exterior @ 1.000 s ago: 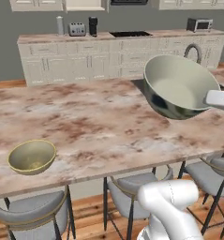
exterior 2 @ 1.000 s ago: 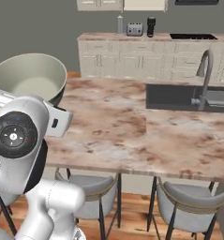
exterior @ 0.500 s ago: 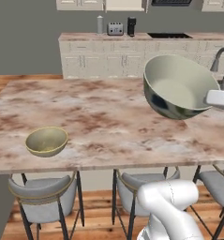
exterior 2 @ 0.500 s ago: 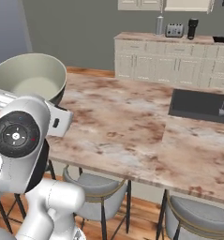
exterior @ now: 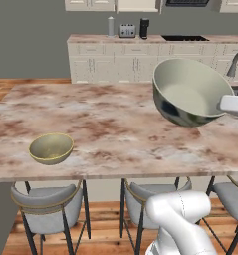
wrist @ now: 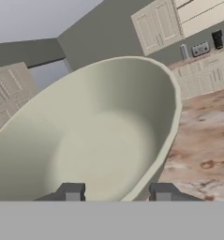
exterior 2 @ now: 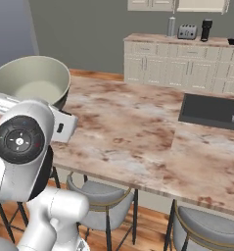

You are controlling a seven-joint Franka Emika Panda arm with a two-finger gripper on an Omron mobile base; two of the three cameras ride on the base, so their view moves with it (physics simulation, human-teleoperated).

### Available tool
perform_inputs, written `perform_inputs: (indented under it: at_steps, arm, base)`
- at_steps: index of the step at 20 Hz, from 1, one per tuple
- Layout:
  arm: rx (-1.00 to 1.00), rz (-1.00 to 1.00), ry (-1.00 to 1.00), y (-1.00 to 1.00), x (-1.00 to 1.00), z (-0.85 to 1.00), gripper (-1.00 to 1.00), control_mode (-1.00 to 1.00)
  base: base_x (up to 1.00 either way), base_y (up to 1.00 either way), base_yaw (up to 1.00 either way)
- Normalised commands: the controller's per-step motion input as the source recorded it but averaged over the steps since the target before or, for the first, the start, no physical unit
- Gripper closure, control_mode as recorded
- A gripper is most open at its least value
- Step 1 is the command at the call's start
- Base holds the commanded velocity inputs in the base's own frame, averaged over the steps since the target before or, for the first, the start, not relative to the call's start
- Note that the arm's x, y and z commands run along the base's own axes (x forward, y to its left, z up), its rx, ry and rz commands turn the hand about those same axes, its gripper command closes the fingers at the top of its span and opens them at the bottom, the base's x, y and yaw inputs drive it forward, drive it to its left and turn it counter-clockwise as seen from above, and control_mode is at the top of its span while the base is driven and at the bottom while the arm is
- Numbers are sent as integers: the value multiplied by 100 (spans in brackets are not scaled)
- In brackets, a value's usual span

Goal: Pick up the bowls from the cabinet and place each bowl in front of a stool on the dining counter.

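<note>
My gripper (wrist: 117, 193) is shut on the rim of the dark grey-green bowl (exterior: 187, 92), one finger inside its pale cream hollow (wrist: 99, 145) and one outside. The bowl hangs tilted above the right part of the dining counter (exterior: 115, 119), and it also rises behind my arm (exterior 2: 33, 81). The olive-yellow bowl (exterior: 51, 148) rests on the counter near its front left edge, just above a grey stool (exterior: 46, 206). A second stool (exterior: 150, 191) stands under the counter's middle. Cabinets are in view behind the counter.
A third stool (exterior: 235, 196) shows at the right edge. A sink (exterior 2: 211, 110) with a faucet (exterior: 237, 67) is set into the counter's right side. Behind runs a row of cream drawers (exterior: 140, 62) carrying a toaster (exterior: 126, 31) and jars. Two stools (exterior 2: 101, 203) stand below the near edge.
The base has turned to the left, so the whole scene has slid right in both base views. The grey-green bowl stays in my grip in the same pose.
</note>
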Motion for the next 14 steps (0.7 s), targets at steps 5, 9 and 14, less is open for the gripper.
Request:
perform_inputs:
  at_steps: [5, 9, 14]
  arm:
    - [-2, 0, 17, -8, 10, -19, 100, -100]
    - [-1, 0, 16, -34, 15, -6, 100, -100]
    - [0, 0, 7, -31, 14, -1, 100, -100]
  base:
    - [0, 0, 0]
    - [0, 0, 0]
    - [0, 0, 0]
